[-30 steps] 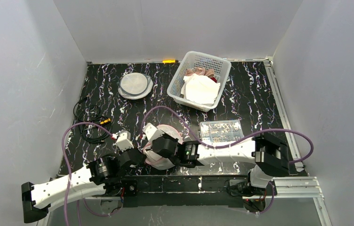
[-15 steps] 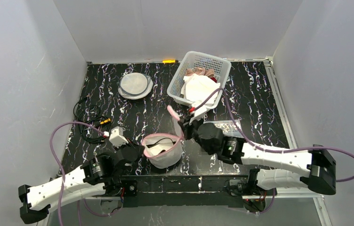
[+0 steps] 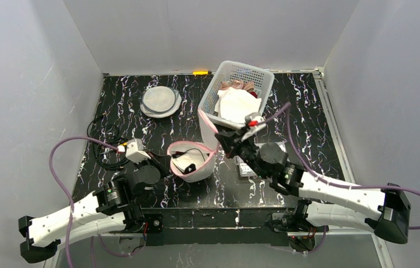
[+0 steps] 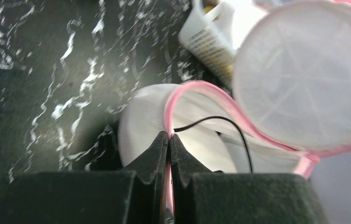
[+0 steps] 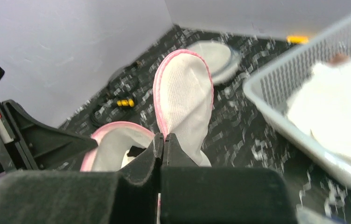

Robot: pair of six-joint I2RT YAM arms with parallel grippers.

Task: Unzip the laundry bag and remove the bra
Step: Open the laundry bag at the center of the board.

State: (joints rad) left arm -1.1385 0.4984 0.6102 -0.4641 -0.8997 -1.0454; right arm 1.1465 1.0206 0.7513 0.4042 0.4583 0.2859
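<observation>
The white mesh laundry bag [image 3: 196, 164] with pink trim is held open above the table's near middle. Its round lid flap [image 3: 206, 125] is lifted up and to the right. My left gripper [image 3: 163, 163] is shut on the bag's pink rim at its left side [image 4: 168, 135]. My right gripper [image 3: 223, 142] is shut on the pink edge at the flap's base [image 5: 163, 136]. Inside the bag I see a white item with black parts [image 3: 185, 163] and a thin black strap [image 4: 229, 126], likely the bra.
A white basket [image 3: 214, 92] with pale cloths stands at the back middle. A second round mesh bag [image 3: 161, 101] lies back left. A clear box [image 3: 251, 167] sits under my right arm. Black cables [image 3: 107, 146] lie at the left.
The right arm moved up and a little to the right, pulling the lid flap open and up. The bag is now held open above the table. The left gripper stayed on the rim.
</observation>
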